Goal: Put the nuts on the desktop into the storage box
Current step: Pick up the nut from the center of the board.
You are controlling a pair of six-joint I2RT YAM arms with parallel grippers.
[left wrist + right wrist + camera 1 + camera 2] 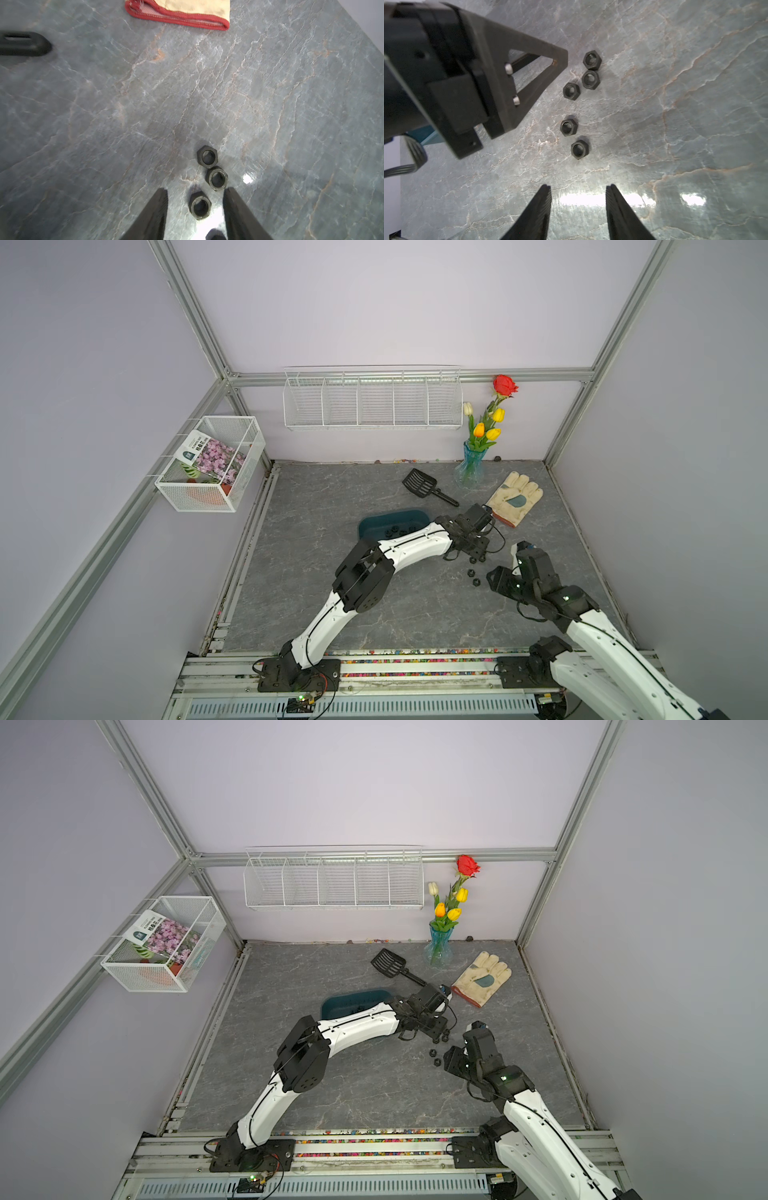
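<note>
Several small black hexagonal nuts [569,127] lie in a loose row on the grey veined desktop [332,497]. Four of them show in the left wrist view, and one nut [200,205] lies between the spread fingers of my left gripper [196,191], with a gap on each side. In both top views the left gripper [478,553] is low over the far end of the row. My right gripper [578,187] hangs open and empty just short of the near end [476,582]. The teal storage box [374,522], partly hidden behind the left arm, holds several nuts.
A cream glove [515,497] with a red cuff lies beyond the nuts, a black slotted scoop [424,485] left of it, and a blue vase [471,466] of flowers by the back wall. White wire baskets [372,406] hang on the walls.
</note>
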